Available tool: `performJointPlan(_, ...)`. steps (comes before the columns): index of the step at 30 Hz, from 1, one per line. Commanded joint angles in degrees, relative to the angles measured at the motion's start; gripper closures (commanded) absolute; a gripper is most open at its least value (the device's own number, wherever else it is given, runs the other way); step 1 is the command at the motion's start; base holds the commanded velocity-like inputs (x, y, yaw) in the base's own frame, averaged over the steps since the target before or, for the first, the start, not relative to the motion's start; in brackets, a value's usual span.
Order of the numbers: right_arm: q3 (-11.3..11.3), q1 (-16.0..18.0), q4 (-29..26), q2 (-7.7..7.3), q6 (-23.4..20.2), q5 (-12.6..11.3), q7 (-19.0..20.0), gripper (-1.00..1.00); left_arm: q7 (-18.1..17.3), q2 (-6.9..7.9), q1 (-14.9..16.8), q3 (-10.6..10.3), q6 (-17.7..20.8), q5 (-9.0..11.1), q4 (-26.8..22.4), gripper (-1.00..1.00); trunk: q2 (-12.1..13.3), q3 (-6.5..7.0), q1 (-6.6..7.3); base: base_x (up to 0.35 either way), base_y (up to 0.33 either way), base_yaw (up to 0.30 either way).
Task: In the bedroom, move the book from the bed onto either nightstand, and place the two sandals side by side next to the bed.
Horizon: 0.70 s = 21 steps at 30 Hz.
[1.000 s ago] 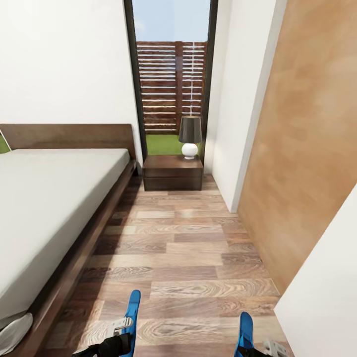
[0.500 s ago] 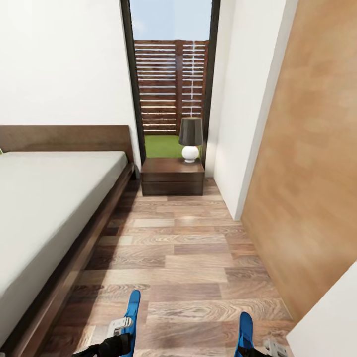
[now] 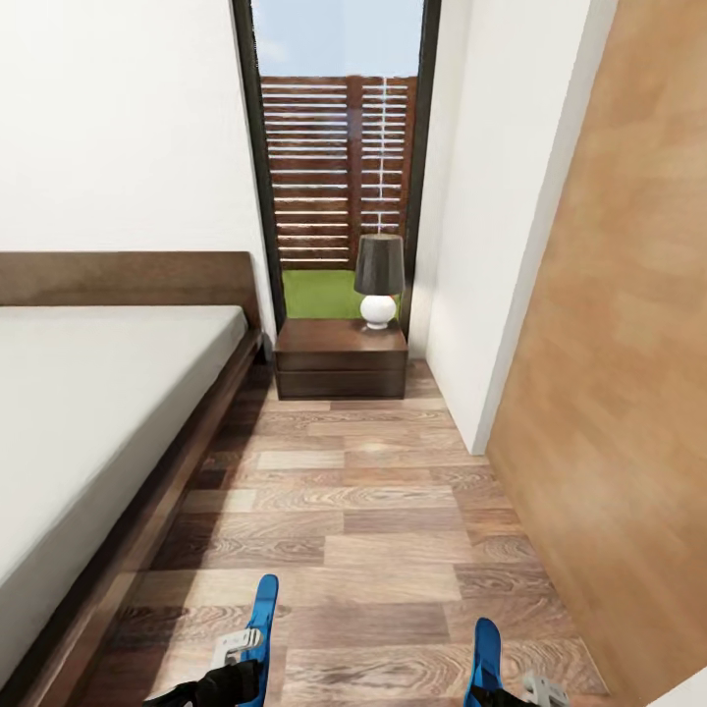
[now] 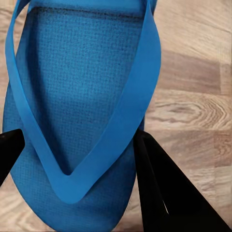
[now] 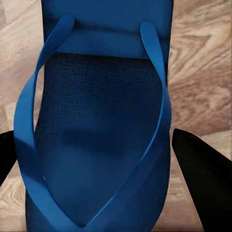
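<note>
Both sandals are off the floor, one in each arm, at the bottom edge of the head view. The left gripper [image 3: 239, 660] has its fingers [image 4: 159, 193] closed against the sides of the left sandal [image 4: 82, 111], whose sole and V-shaped strap face the left wrist camera with wood-plank floor [image 3: 373, 520] behind it. The right gripper [image 3: 501, 687] holds the right sandal [image 5: 101, 135] the same way, its dark fingers [image 5: 198, 174] pressed at either edge of the sole. In the head view each sandal stands on edge as a narrow blue blade, the two well apart. The bed [image 3: 88, 412] runs along the robot's left, its light-grey mattress bare in the part that shows, the dark headboard against the white wall. Ahead, just beside the bed's head end, the nightstand [image 3: 341, 358] stands in front of a tall window [image 3: 339, 147] showing fence and grass. A lamp [image 3: 378, 280] with a dark shade and white round base sits on the nightstand's top
</note>
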<state>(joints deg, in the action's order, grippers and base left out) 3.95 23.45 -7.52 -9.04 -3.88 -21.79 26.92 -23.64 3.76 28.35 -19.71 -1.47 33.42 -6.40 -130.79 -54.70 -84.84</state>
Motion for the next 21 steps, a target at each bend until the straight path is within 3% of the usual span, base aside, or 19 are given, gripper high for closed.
performJointPlan(1, 0.4, 0.0, 0.0, 0.0, -0.4, -0.2, 0.3, 1.0, -0.3, 0.02, 0.0, -0.4, -0.2, 0.3, 0.0, 1.0, 0.0, -0.05, -0.02, 0.332, 0.0, 0.0)
performJointPlan(21, 0.4, 0.0, 0.0, -0.01, -0.4, -0.2, 0.3, 1.0, -0.3, 0.02, 0.0, -0.4, -0.2, 0.3, 0.0, 1.0, 0.0, -0.05, -0.02, 0.332, -0.001, 0.0)
